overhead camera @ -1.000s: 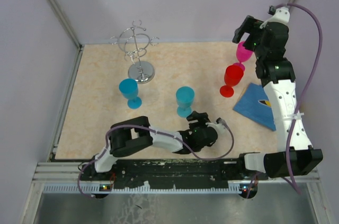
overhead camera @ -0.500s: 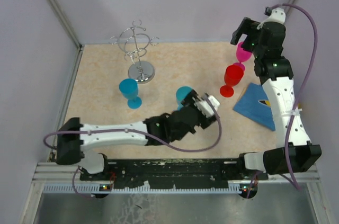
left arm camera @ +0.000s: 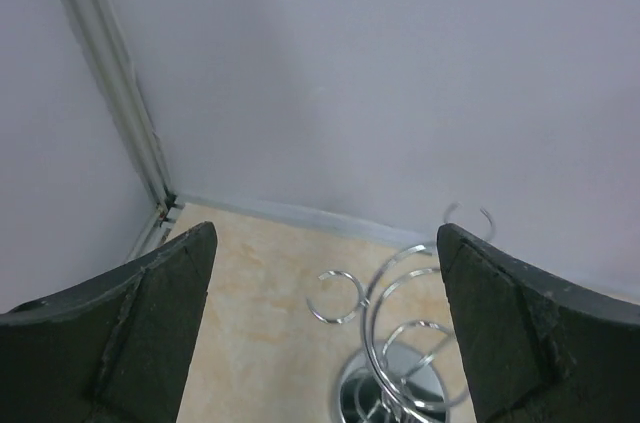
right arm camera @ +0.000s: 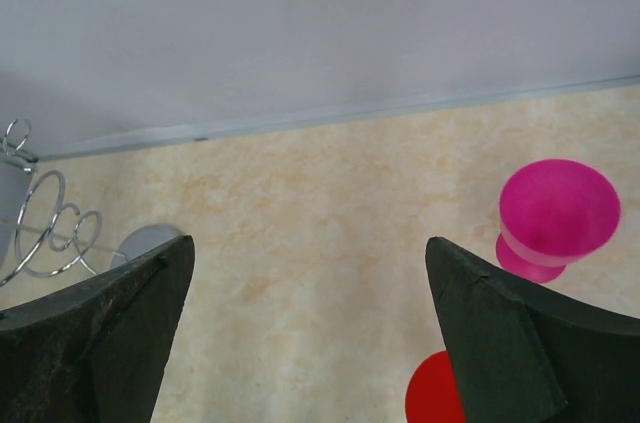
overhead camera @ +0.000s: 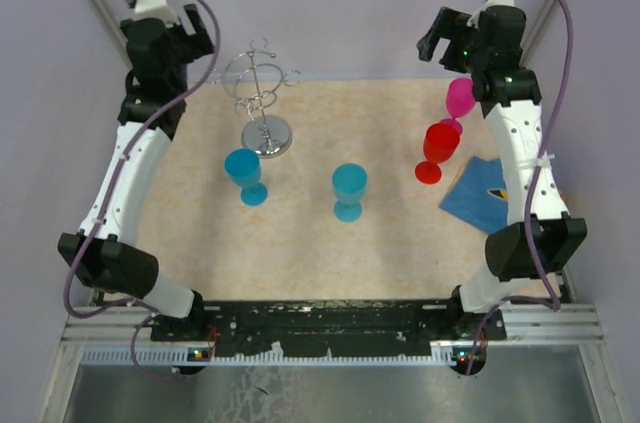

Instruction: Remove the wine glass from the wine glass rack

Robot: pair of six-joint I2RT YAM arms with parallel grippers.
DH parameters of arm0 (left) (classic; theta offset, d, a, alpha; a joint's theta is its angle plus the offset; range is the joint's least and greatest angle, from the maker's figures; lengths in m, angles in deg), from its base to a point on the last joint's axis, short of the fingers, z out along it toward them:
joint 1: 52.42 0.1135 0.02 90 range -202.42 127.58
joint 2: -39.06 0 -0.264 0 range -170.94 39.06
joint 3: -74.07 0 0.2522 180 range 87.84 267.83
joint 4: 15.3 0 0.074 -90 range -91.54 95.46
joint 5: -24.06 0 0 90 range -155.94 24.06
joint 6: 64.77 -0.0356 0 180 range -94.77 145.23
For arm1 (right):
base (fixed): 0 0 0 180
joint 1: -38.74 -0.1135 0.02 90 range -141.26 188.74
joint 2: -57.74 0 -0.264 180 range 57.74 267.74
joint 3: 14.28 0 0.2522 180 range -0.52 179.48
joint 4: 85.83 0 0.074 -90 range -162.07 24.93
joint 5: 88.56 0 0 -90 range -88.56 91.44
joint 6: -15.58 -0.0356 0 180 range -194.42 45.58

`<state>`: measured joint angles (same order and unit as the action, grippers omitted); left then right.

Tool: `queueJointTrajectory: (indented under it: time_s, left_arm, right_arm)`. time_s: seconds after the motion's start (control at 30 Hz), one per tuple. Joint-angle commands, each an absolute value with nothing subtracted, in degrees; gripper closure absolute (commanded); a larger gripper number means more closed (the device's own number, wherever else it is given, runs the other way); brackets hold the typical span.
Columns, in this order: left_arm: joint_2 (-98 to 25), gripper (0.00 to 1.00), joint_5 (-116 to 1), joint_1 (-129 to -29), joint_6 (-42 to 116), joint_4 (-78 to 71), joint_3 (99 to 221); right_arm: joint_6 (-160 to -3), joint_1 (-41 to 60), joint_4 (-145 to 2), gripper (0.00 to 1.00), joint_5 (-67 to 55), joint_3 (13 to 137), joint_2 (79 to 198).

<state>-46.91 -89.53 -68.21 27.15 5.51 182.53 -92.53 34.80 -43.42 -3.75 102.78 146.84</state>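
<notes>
The silver wire wine glass rack (overhead camera: 262,93) stands at the back left on its round disc base; its curled arms hold no glass. It also shows in the left wrist view (left arm camera: 405,343) and at the left edge of the right wrist view (right arm camera: 50,228). Four wine glasses stand on the table: blue (overhead camera: 243,171), teal (overhead camera: 349,188), red (overhead camera: 438,148) and pink (overhead camera: 460,98). My left gripper (overhead camera: 192,31) is raised left of the rack, open and empty (left arm camera: 325,243). My right gripper (overhead camera: 437,38) is raised at the back right above the pink glass (right arm camera: 558,213), open and empty (right arm camera: 308,243).
A blue cloth (overhead camera: 488,198) lies at the right, beside the red glass (right arm camera: 435,393). Walls close the table at the back and both sides, with a metal frame post (left arm camera: 110,93) in the back left corner.
My left arm has swung from low at the front middle, near the teal glass, up to the back left beside the rack. My right gripper has shifted slightly to the left, still above the pink glass.
</notes>
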Motion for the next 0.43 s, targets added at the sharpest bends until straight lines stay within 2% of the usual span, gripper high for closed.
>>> queueJointTrajectory:
  time_s: [0.0,0.13,0.27,0.4]
  left_arm:
    - [-53.01,0.03,-80.81,-59.27,34.58,13.09,189.59]
    - [-63.70,0.09,-72.91,-54.12,39.51,25.78,201.64]
    - [-61.29,0.09,-71.20,-54.03,41.23,19.86,192.00]
    - [-59.79,0.10,-71.86,-54.08,40.92,19.73,188.96]
  right_arm:
    - [-91.72,34.97,-40.02,0.01,-8.36,109.19,150.55]
    - [-89.46,34.98,-40.81,0.01,-6.18,107.92,149.89]
    - [-88.58,34.97,-43.51,0.01,-6.43,103.63,149.32]
    - [-89.50,34.97,-44.35,0.01,-5.45,102.32,149.86]
